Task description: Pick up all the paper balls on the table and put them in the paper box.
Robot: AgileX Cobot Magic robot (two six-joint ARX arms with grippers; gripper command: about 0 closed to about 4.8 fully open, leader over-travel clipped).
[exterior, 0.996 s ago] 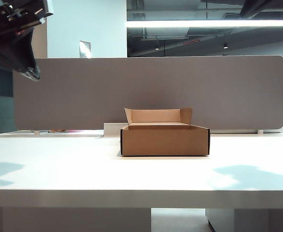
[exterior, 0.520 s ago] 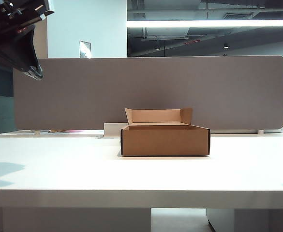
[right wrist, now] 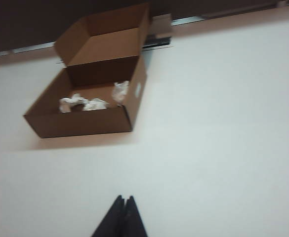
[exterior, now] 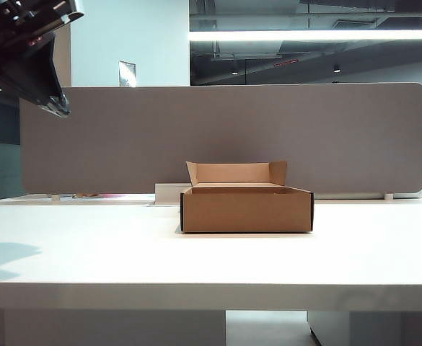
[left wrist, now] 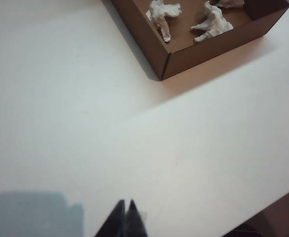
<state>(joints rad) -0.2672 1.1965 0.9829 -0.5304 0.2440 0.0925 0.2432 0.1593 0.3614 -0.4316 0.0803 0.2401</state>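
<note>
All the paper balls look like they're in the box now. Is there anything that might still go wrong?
Not much. All three paper balls lie inside the paper box, and both grippers are shut and empty. One small risk: the left gripper hangs above the table beside the box, so a low sweep might nudge it. The right gripper is also over bare table. The exterior view cannot see inside the box, so only the wrist views confirm the count.

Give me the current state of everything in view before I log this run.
Paper box: open, upright on the table, rear flaps up.
Paper balls: three, all lying inside the box.
Table: no paper balls showing on its top.
Left hand: shut, empty, above the table beside the box.
Right hand: shut, empty, above the table, away from the box.
</note>
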